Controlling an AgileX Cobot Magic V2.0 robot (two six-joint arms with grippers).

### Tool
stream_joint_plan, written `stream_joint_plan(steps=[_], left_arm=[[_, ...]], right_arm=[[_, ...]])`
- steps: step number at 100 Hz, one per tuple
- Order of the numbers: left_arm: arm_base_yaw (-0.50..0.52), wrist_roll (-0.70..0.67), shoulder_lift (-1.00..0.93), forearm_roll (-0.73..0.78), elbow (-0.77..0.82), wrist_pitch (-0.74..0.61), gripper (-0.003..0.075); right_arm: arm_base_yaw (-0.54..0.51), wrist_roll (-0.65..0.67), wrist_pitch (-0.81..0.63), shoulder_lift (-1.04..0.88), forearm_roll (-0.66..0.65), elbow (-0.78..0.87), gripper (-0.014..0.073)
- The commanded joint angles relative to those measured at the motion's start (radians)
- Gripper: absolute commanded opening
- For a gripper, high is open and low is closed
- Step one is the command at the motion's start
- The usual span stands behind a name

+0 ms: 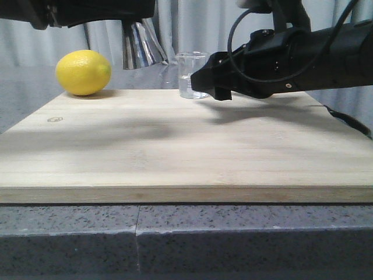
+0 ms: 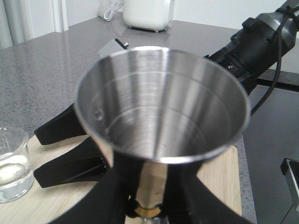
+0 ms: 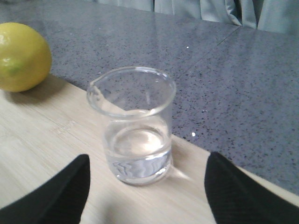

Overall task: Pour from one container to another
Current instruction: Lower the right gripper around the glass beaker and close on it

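**Right hand nears beaker, left hand grips jigger**

Right hand [image 3: 145, 186] sits low at the far edge of the wooden board [image 1: 175, 146], fingers [image 3: 56, 191] spread wide apart with the glass beaker [image 3: 133, 123] just ahead of them, neither finger touching the glass. Beaker stands upright on the board near its far edge, roughly a third full of clear liquid, pouring lip turned toward the lemon [image 1: 83, 72]. In the front view the right hand [image 1: 213, 87] partly covers the beaker [image 1: 189, 73] from the right.

Left hand [image 2: 147, 205] is clamped on the steel jigger [image 2: 161, 100] at its narrow brass-coloured waist, black fingers [image 2: 110, 196] pressed to either side. Jigger is held upright above the board, open cup facing up; inside looks shiny, contents hard to tell. In the front view only the lower cone of the jigger [image 1: 140, 44] shows at the top of frame, lifted off the board, between lemon and beaker.

Lemon rests on the board's far left corner, well apart from the beaker. Board lies on a grey speckled worktop [image 1: 186, 239].
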Motion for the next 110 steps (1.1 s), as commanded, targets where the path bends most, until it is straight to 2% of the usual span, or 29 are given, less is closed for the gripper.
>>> stream_joint_plan(steps=[1, 84, 110], left_arm=[[-0.009, -0.006, -0.028, -0.068, -0.031, 0.065, -0.0019], [-0.009, -0.006, -0.028, -0.068, -0.031, 0.065, -0.0019], [-0.009, -0.006, -0.028, -0.068, -0.031, 0.065, -0.0019]], right_arm=[[0.001, 0.002, -0.067, -0.029, -0.001, -0.041, 0.0473], [0.001, 0.003, -0.064, -0.017, -0.003, -0.061, 0.0473], [0.035, 0.004, -0.022, -0.010, -0.008, -0.112, 0.0473]])
